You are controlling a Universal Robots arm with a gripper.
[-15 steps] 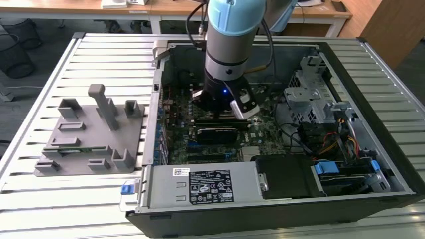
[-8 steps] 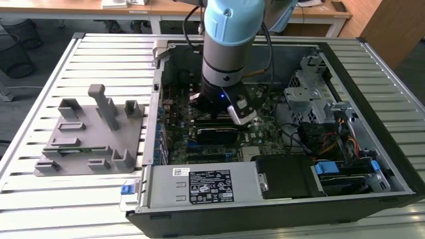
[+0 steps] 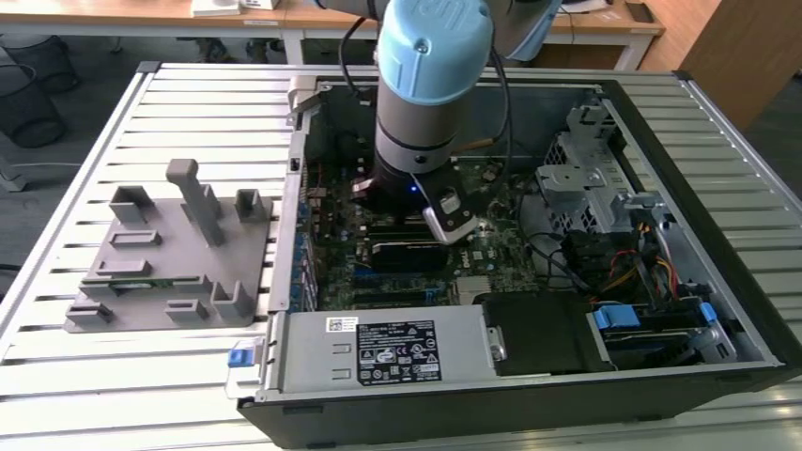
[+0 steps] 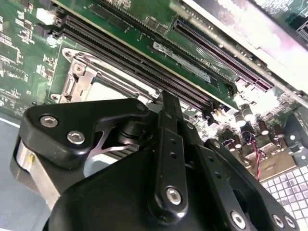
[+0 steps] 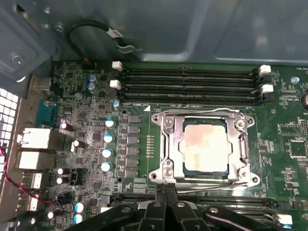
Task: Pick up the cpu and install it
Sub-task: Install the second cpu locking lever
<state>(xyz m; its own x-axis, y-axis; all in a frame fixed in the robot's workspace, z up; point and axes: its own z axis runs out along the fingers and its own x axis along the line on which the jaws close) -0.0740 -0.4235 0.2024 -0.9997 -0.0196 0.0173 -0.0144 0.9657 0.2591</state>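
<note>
The cpu (image 5: 204,148) sits in its socket (image 5: 166,144) just beyond the clenched, empty tool (image 5: 166,202) (judging: retreat straight up).

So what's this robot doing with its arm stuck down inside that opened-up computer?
A blue-and-grey robot arm reaches into an open black computer case lying on a slatted table. In the first wrist view, its black gripper sits just beside the metal-framed socket on the green motherboard, and the small square silvery chip lies in that socket. A grey plastic fixture with upright posts stands on the table beside the case.
</note>
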